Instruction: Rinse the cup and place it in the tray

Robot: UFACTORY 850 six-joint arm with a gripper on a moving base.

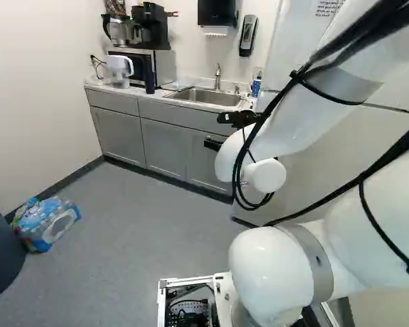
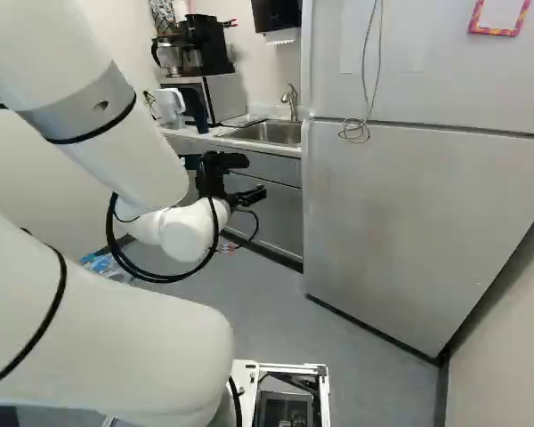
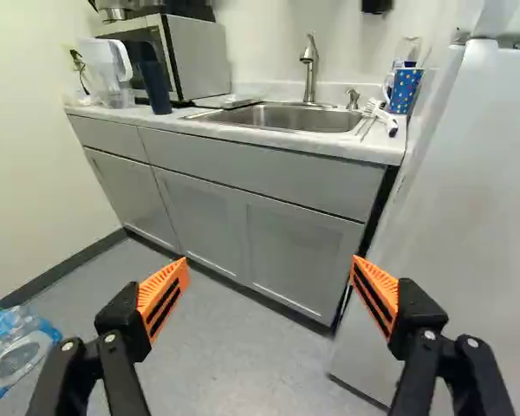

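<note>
- Reaching the cup [image 3: 406,91] looks like the step in hand; nothing rinsed yet, by the look of it.
- The claw [image 3: 270,262] is seen with its fingers wide apart, nothing gripped, aimed at the cabinets [image 3: 282,247].
- And the cup? It's spotted on the counter [image 3: 243,137], blue and dotted, beyond the sink [image 3: 303,119] from the microwave [image 3: 199,56], close by the fridge [image 3: 468,208].
- A brush [image 3: 383,118] is parked just beside it, so that one could be knocked on the way in.
- Next up, the claw must be raised above the counter's edge and brought over to the cup, with the fridge given some room.
- Then a grip from two sides is wanted, with the handle minded, before the cup is carried under the tap [image 3: 309,69].
- Which thing is meant as the tray can't be told for sure; the flat piece [image 3: 241,102] across the sink might be it.
</note>
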